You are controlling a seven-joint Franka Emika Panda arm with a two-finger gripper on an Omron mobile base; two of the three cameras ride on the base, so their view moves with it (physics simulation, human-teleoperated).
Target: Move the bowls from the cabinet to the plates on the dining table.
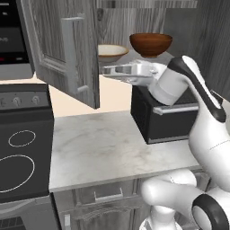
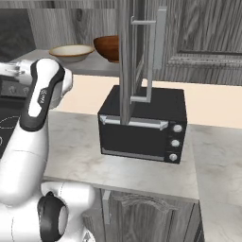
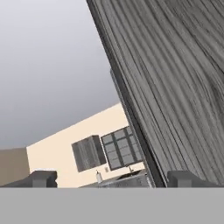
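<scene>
The cabinet (image 1: 63,49) is the biggest thing here, grey wood-grain, its left door swung open toward us with a long bar handle (image 1: 72,54) down its edge; from the right side another open door (image 2: 137,56) hangs edge-on over the counter. Below runs the marbled counter (image 1: 103,148), with grey drawers (image 1: 108,195) under its near edge. On the left sits the black stove (image 1: 20,152) with ring burners, and above it a dark appliance (image 1: 13,36). The white arm (image 1: 202,130) rises from the lower right and bends left across the front of the open cabinet. A black toaster oven (image 2: 142,125) stands on the counter under the shelf, three knobs down its right face. Both bowls rest on the cabinet shelf above it: the deep brown bowl (image 1: 151,44) to the right, the pale bowl (image 1: 111,51) just left of it and close beside it, partly hidden by the door edge. The gripper (image 1: 108,71) is level, pointing left, just below and in front of the pale bowl and near the open door's edge, its jaws spread wide with nothing between them. Looking along the hand, the finger tips (image 3: 43,178) stand far apart against the door's wood grain, with a distant window (image 3: 121,148) beyond.
</scene>
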